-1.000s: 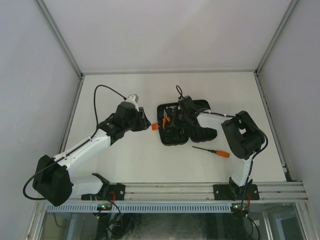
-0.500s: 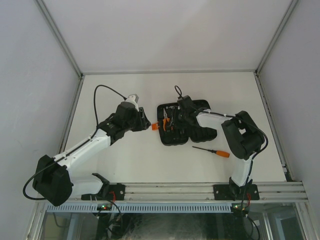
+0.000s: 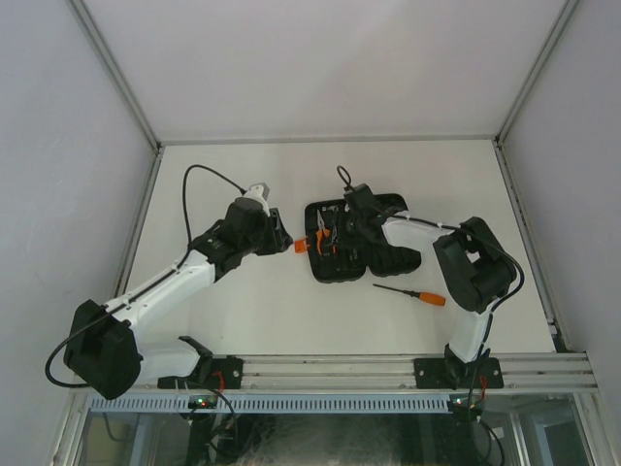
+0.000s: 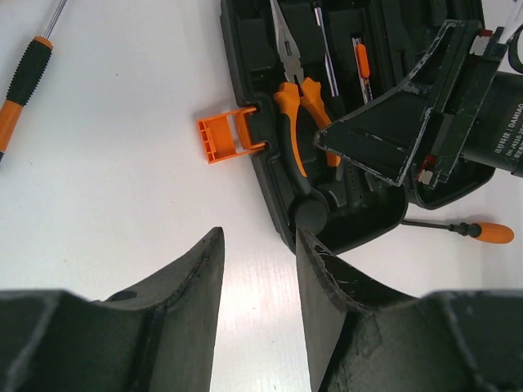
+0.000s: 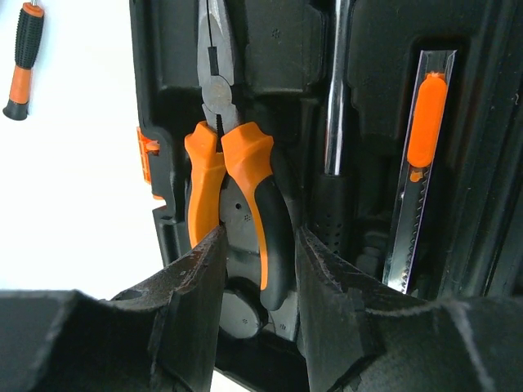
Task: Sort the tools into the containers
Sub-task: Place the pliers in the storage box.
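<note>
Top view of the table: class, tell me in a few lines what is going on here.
Two robot arms are packing hand tools into an open black plastic tool case. The right claw hangs open over it, straddling the orange-handled pliers lying in a moulded slot. The left claw is open and empty above the white table, near the case's orange latch. Two more tools lie outside the case: an orange-handled screwdriver near the right arm, a black-and-orange screwdriver on the latch side.
</note>
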